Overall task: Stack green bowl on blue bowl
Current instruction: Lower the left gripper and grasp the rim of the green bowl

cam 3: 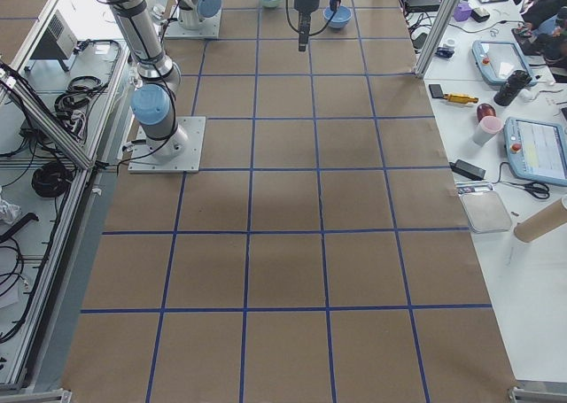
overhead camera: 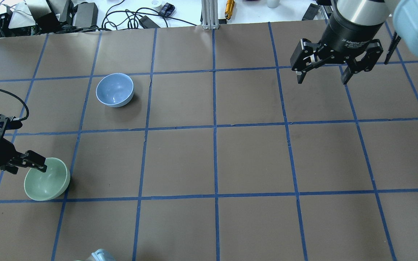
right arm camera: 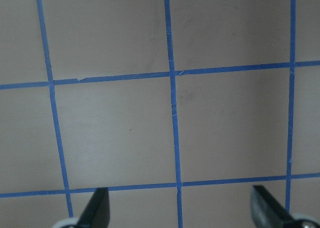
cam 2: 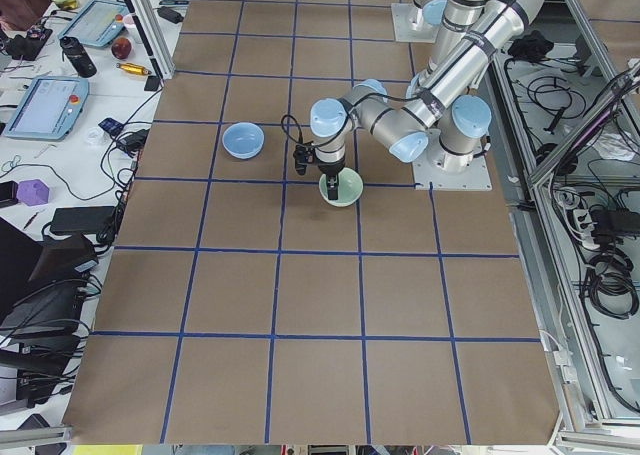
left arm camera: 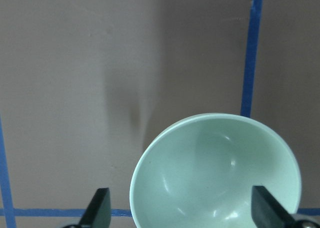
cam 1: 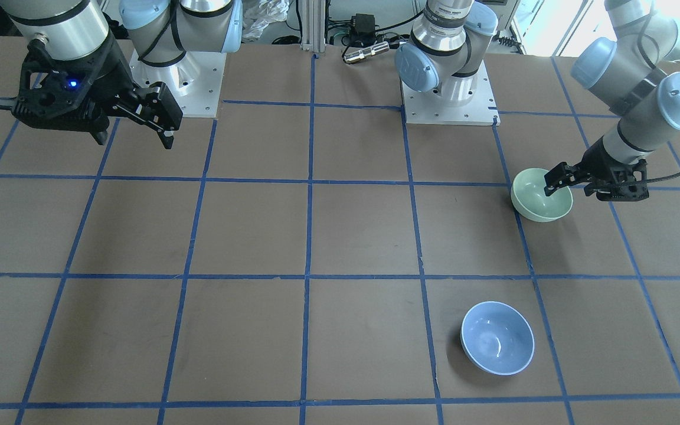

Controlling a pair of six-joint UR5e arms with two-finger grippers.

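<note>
A: Two bowls sat well apart on the worktop (overhead camera: 252, 159); our left hand (left arm camera: 182, 215) hung spread over the green bowl (left arm camera: 215, 173) at its rim, pinching nothing.

B: We judged one finger should drop inside the wall and one outside, seated low before closing, or the glossy rim might slip.

A: Our right hand (overhead camera: 322, 80) hung spread, far off; the blue bowl (overhead camera: 114, 89) waited farther out.
</note>
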